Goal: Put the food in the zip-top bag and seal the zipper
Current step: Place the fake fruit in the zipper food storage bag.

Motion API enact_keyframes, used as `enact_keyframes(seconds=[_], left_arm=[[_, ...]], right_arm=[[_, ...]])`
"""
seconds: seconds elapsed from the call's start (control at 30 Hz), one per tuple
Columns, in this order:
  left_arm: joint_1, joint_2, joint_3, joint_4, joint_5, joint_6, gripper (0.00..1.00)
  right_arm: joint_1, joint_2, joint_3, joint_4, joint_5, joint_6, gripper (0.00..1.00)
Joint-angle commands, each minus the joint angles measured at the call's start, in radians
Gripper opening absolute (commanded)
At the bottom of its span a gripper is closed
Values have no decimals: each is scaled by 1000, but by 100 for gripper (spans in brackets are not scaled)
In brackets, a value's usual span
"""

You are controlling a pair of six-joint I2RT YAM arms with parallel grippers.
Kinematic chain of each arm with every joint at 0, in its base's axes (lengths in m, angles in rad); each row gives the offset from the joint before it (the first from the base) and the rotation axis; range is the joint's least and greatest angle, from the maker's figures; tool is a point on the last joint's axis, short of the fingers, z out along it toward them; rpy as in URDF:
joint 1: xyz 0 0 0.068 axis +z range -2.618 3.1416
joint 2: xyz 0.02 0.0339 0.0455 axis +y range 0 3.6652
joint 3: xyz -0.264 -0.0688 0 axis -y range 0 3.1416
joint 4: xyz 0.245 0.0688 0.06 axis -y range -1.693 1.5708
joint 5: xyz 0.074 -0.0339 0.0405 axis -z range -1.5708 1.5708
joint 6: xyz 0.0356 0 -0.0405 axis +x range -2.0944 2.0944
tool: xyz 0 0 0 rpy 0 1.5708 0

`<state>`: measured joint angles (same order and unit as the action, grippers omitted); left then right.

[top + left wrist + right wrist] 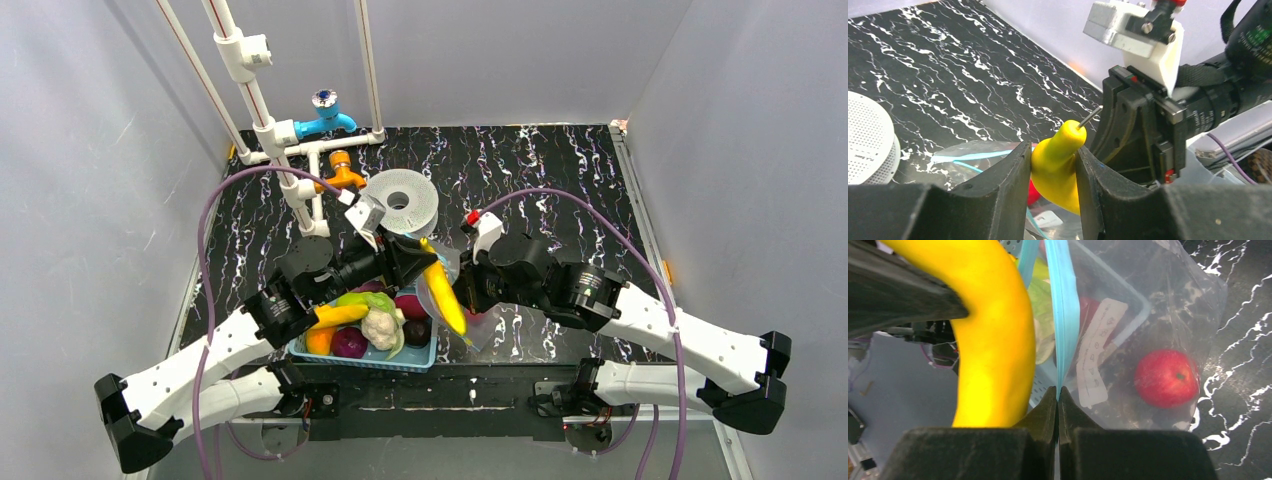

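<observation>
My left gripper (418, 262) is shut on a yellow banana (443, 295) and holds it stem-up over the open mouth of the zip-top bag (468, 322); the left wrist view shows the fingers clamping its neck (1057, 165). My right gripper (470, 290) is shut on the bag's teal zipper strip (1060, 325) and holds that edge up. A red apple (1166, 377) lies inside the bag. The light-blue basket (420, 358) holds another banana (335, 316), the cauliflower (380, 326), an orange piece (318, 342), maroon pieces (350, 343) and green ones (362, 299).
A white spool (400, 203) sits just behind the grippers. White pipes (268, 128) with a blue tap (325, 118) and an orange tap (343, 172) stand at the back left. The two grippers are very close together above the bag. Grey walls enclose the table.
</observation>
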<state>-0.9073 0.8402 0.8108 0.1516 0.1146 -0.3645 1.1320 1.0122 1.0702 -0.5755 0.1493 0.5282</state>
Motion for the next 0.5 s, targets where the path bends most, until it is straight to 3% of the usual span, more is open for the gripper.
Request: enact_keyframes(seconds=[0.0, 0.2, 0.47], left_arm=[[-3, -19, -29, 97, -90, 57, 0], [-3, -9, -85, 150, -172, 35, 1], [-2, 6, -92, 112, -208, 27, 13]], right_arm=[[-36, -42, 36, 68, -124, 49, 1], [-51, -50, 31, 77, -181, 61, 1], [-67, -62, 15, 82, -203, 67, 1]])
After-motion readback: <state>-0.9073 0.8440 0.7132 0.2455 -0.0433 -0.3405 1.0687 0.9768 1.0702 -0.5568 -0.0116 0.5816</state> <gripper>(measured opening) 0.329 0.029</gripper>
